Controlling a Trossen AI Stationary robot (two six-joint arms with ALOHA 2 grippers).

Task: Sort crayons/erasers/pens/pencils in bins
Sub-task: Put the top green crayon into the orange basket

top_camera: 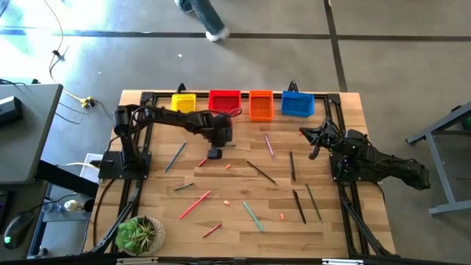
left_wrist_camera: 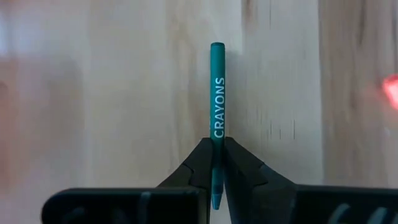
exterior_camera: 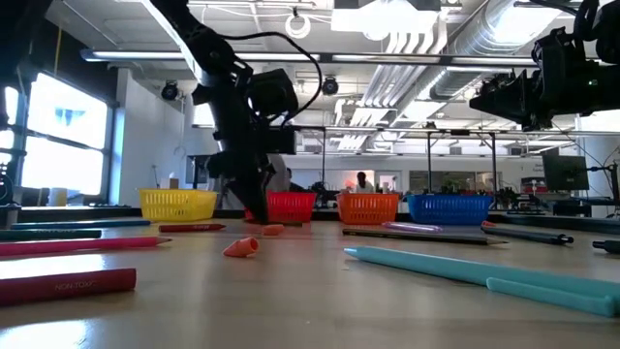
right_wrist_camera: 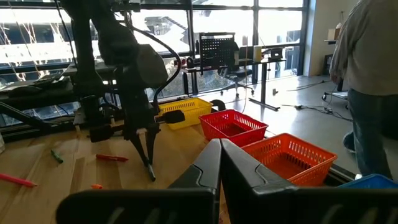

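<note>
On the table (top_camera: 324, 228), in front of the red bin (top_camera: 224, 101) in the far row of bins, a teal crayon (left_wrist_camera: 217, 93) is clamped at its end between the left gripper's (left_wrist_camera: 216, 163) fingers, while the right gripper (right_wrist_camera: 220, 163) is held aloft at the right, pressed shut and empty.

My left gripper (left_wrist_camera: 217, 177) shows two matte black fingers tapering to wedge tips off a flat black bar. My right gripper (right_wrist_camera: 220, 163) looks the same, black and angular. Both arms are dark, jointed, with a black cable looping off the left.
</note>
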